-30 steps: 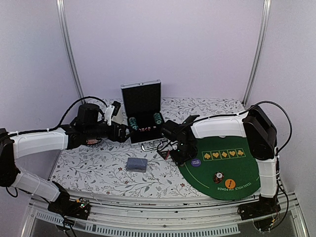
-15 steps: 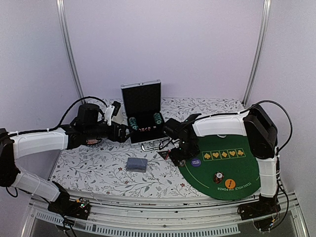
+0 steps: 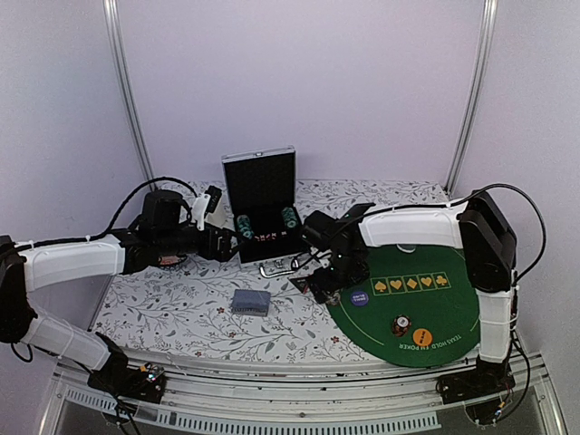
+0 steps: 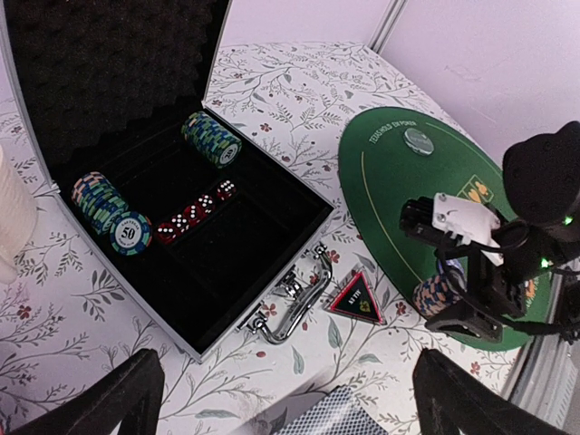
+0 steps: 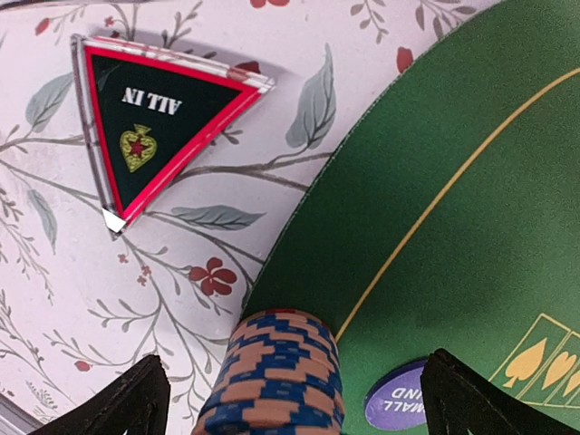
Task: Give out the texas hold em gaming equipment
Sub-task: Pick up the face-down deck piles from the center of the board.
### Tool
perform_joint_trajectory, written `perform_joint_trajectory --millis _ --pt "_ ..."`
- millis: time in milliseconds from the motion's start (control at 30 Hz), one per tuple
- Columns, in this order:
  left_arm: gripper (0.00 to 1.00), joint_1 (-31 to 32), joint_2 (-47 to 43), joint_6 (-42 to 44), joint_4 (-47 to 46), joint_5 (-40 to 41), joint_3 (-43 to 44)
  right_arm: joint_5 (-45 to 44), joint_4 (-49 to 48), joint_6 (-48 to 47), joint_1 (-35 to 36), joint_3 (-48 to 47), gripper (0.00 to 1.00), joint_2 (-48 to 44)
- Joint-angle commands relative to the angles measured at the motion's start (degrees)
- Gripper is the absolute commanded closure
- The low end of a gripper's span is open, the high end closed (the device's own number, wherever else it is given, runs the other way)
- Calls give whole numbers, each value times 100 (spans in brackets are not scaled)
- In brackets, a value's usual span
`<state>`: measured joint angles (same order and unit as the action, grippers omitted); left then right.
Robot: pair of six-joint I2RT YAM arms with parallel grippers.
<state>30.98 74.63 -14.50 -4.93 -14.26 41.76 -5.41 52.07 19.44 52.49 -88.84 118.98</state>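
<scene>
My right gripper point(image 5: 299, 403) is open, its black fingers point(image 5: 136, 399) standing clear on either side of a blue-and-orange chip stack point(image 5: 276, 381) that stands at the left edge of the green poker mat point(image 5: 435, 181). The purple button disc point(image 5: 408, 399) lies just right of the stack. A dark triangular "ALL IN" marker point(image 5: 154, 127) rests on the floral cloth beyond. My left gripper point(image 3: 225, 243) hovers open and holds nothing, near the open case point(image 4: 272, 227), which holds green chip stacks point(image 4: 213, 138) and red dice point(image 4: 195, 213). A blue-grey card deck point(image 3: 250, 302) lies on the cloth.
The orange button disc point(image 3: 420, 338) and a short chip stack point(image 3: 401, 323) sit on the near part of the mat point(image 3: 435, 308). The case's raised lid point(image 3: 261, 181) stands at the back. A cream mug point(image 4: 11, 213) shows left of the case, whose chrome handle point(image 4: 294, 304) sticks out in front.
My right gripper has opened wide and let go of the blue-and-orange chip stack, which now stands free at the mat's edge. The left arm has not moved.
</scene>
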Motion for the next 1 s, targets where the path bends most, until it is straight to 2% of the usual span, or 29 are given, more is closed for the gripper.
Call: perform_joint_trajectory --millis 0,700,867,967 --pt "2 -66 -46 84 49 36 75 -49 95 88 24 -146 5 -446" --pt "2 -67 -46 123 62 37 78 -39 232 150 34 -253 52 -258" --pt "2 -66 -37 140 71 37 113 -39 251 126 56 -301 54 -226" --pt "2 -66 -36 142 70 37 113 -39 266 115 61 -323 51 -226"
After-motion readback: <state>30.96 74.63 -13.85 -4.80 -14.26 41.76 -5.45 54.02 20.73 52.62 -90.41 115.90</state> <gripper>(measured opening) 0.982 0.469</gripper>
